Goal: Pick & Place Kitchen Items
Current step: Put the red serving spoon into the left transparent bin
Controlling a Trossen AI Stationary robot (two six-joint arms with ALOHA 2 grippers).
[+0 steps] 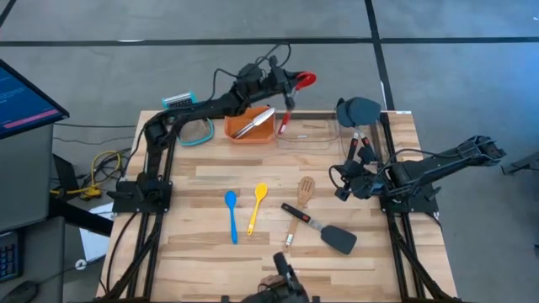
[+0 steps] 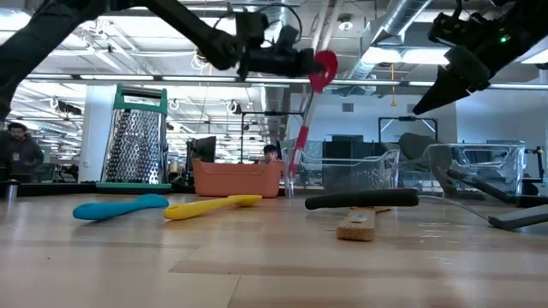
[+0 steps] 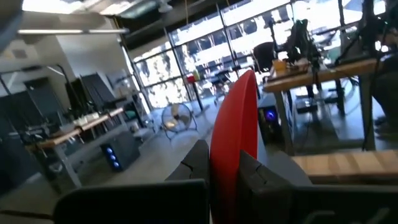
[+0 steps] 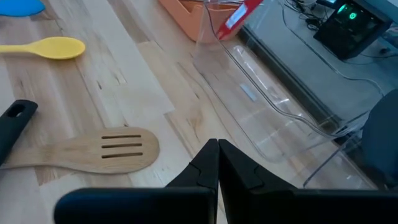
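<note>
My left gripper [image 1: 292, 83] reaches level over the table's far edge, shut on a red spoon [image 2: 308, 111] whose handle hangs down toward a clear bin [image 1: 303, 133]. Silver tongs [image 1: 253, 123] lie in the orange tray [image 1: 236, 132]. A blue spoon [image 1: 231, 215], a yellow spoon [image 1: 257, 208], a wooden spatula [image 1: 305, 192] and a black spatula [image 1: 324, 231] lie flat on the table. My right gripper [image 4: 217, 163] hovers shut at the right, above the table near the wooden spatula [image 4: 99, 149], holding nothing. My left gripper pinches the red spoon at its bowl end [image 3: 231, 146] between the two fingers [image 3: 196, 163], coming in level from the table's left. The bowl [image 2: 324, 68] sticks out past the fingertips. The handle [image 2: 300, 141] hangs down slanted, lifted off the table.
A second clear bin [image 1: 370, 139] with dark and red-handled utensils stands at the far right. A metal grater [image 2: 135, 137] stands at the far left, with a teal ring [image 1: 198, 135] beside it. Bare wood lies along the near edge.
</note>
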